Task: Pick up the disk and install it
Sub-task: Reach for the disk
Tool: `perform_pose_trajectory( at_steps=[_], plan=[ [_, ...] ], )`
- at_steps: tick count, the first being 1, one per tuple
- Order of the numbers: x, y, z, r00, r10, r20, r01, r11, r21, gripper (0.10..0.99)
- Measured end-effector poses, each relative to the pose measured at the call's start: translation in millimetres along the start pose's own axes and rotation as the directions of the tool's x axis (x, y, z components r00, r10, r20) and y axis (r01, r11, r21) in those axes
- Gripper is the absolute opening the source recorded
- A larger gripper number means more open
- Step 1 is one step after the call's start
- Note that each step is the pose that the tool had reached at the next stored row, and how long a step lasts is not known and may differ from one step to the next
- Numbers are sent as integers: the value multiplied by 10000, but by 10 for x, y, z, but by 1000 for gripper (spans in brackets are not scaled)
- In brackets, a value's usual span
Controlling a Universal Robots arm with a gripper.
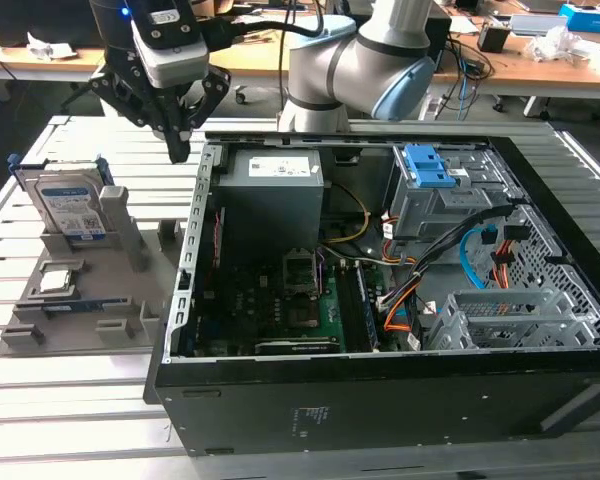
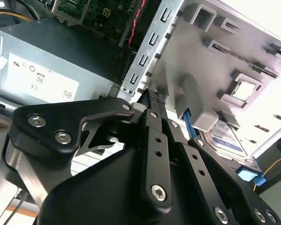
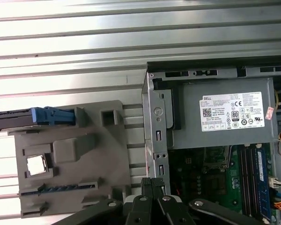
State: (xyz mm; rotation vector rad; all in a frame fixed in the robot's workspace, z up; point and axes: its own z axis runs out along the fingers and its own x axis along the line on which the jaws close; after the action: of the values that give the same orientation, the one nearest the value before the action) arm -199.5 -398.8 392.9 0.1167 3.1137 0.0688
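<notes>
Hovering beside the case (image 1: 380, 400), my gripper (image 1: 179, 148) was pinched shut on nothing; I saw the disk (image 1: 70, 210) standing on edge, lower, toward the exterior view's left.

From here I see a white label (image 3: 231, 111) with barcode and certification marks on the grey power supply (image 3: 225, 137) in the first wrist view, and a white-and-blue sticker (image 1: 75, 218) on the disk (image 1: 50, 186).

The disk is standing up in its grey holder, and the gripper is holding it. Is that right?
Not quite. The disk stands in its grey holder, but the gripper is not holding it. The exterior view shows the gripper hanging apart from the disk.
</notes>
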Motion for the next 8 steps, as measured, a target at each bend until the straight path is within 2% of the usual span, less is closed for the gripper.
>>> perform_pose_trajectory(
  at_steps=[8],
  plan=[
    [132,-10,-2,10000,-1,0,1,10000,-1,106]
  ],
)
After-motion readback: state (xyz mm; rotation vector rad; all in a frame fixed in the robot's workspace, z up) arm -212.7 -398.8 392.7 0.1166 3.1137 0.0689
